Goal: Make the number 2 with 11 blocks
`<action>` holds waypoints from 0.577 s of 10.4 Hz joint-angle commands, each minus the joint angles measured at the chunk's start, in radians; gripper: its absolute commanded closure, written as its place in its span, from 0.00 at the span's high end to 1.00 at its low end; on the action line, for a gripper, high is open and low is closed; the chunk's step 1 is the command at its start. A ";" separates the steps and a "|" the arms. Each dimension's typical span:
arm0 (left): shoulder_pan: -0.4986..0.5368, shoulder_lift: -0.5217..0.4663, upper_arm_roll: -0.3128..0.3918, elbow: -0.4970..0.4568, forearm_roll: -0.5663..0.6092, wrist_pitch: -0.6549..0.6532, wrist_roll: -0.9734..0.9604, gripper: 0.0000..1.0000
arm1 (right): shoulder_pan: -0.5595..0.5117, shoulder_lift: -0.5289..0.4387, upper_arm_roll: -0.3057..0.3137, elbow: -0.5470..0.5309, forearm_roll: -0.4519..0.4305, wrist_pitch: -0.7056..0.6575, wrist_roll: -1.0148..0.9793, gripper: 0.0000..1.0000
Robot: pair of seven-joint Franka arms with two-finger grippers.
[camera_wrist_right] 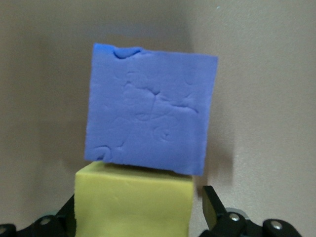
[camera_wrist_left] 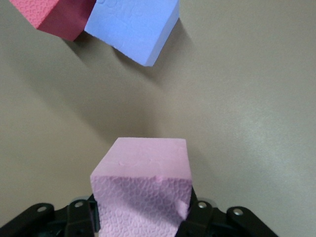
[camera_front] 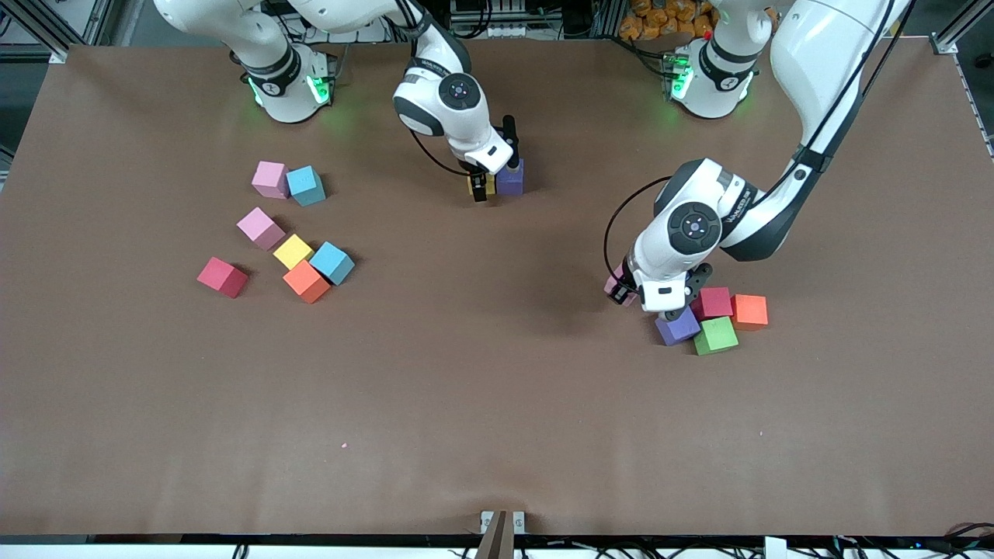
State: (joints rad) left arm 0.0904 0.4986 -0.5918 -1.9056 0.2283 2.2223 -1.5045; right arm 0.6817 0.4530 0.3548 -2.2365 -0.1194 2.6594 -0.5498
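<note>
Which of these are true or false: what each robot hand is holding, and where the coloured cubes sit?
1. The left gripper is shut on a pink cube. True.
2. The right gripper holds a green cube. False: a yellow cube sits between its open jaws, touching a purple cube.
3. The green cube lies beside a purple cube. True.
4. Both light-blue cubes lie at the left arm's end of the table. False: they lie toward the right arm's end.
</note>
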 commanded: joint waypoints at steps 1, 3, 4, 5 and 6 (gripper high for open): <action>0.002 -0.005 -0.011 0.005 -0.006 -0.023 -0.068 0.23 | 0.002 -0.020 -0.002 -0.006 -0.014 -0.007 0.027 1.00; -0.004 -0.003 -0.013 0.005 -0.032 -0.023 -0.112 0.23 | 0.002 -0.020 -0.002 -0.006 -0.014 -0.007 0.030 1.00; -0.006 -0.005 -0.013 0.006 -0.055 -0.023 -0.128 0.23 | 0.002 -0.023 -0.002 -0.006 -0.014 -0.010 0.033 1.00; -0.006 -0.003 -0.013 0.006 -0.072 -0.023 -0.147 0.23 | 0.002 -0.027 -0.002 -0.006 -0.014 -0.010 0.033 1.00; -0.011 -0.003 -0.014 0.005 -0.079 -0.023 -0.178 0.23 | 0.002 -0.036 0.000 -0.006 -0.014 -0.021 0.033 1.00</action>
State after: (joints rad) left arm 0.0839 0.4997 -0.5997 -1.9051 0.1746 2.2167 -1.6376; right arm 0.6817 0.4494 0.3544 -2.2353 -0.1194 2.6580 -0.5408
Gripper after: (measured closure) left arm 0.410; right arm 0.000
